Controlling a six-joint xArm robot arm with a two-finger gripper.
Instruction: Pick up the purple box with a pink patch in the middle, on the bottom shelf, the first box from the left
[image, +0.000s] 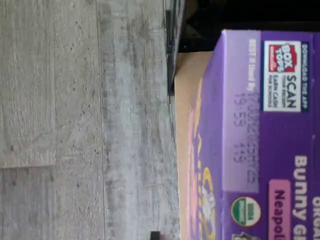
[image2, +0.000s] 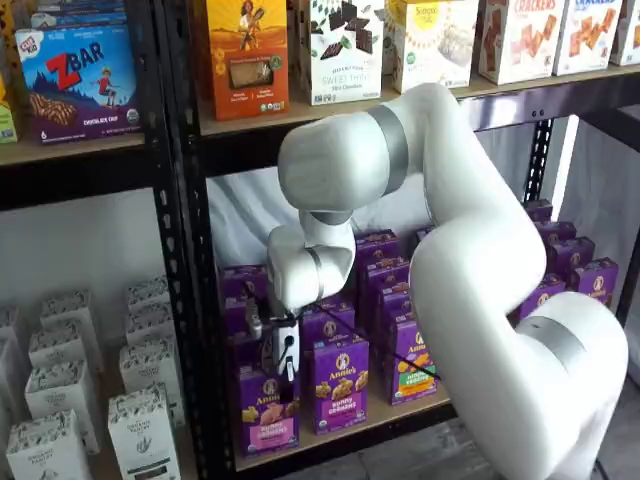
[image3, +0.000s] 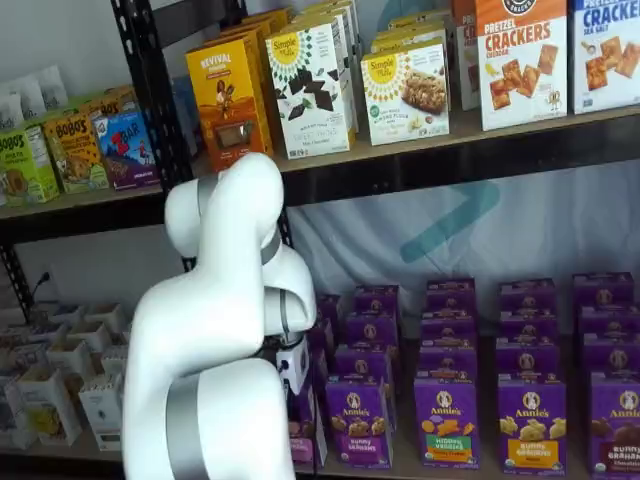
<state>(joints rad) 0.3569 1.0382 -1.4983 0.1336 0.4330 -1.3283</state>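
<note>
Presently I observe, at the left of a shelf view, the black perforated upright (image2: 172, 250) bounding the shelving bay. Just right of it stands the small upright purple carton with a pink label band (image2: 267, 408), at the front left corner of the light wooden bottom shelf with its black rail (image2: 400, 418). My white-bodied gripper (image2: 284, 362) is down low beside that carton; I see its fingers only as a narrow dark shape, so I cannot tell whether they stand apart or together. Next to the right stands a similar purple carton with a purple band (image2: 338, 384), then one with an orange-green patch (image2: 412, 360). The white arm (image2: 470, 250) arches across the bay. In the wrist view, the carton's purple top panel (image: 260, 135) fills one side, grey floor (image: 85, 120) the other.
</note>
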